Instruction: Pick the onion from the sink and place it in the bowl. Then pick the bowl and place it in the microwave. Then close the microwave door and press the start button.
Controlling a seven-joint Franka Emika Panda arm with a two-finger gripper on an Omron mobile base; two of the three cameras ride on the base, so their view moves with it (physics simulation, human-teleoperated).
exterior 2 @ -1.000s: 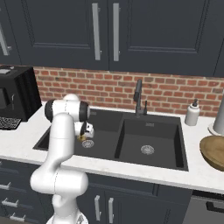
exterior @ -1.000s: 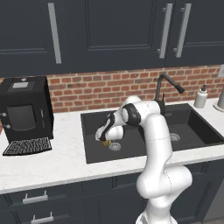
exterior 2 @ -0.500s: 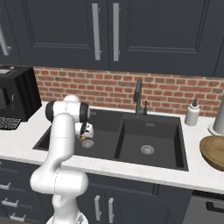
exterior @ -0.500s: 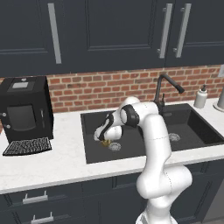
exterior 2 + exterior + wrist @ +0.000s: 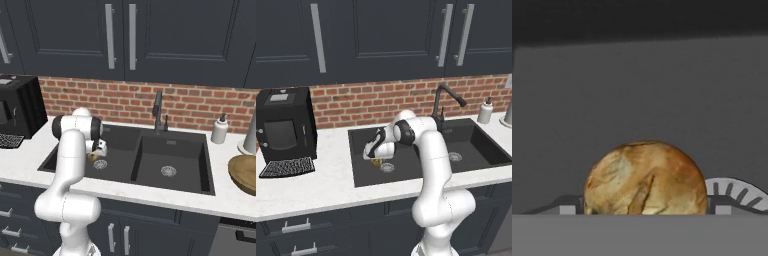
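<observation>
You're on step one, the pick: claw (image 5: 645, 212) is down in the left basin of the sink (image 5: 150, 172) with jaws closed on the onion (image 5: 645, 179), drain ring (image 5: 737, 192) at its 3 o'clock; next, lift.

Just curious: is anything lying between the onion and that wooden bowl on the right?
Yes. In the right base view, the sink's right basin lies between the onion and the bowl.
</observation>
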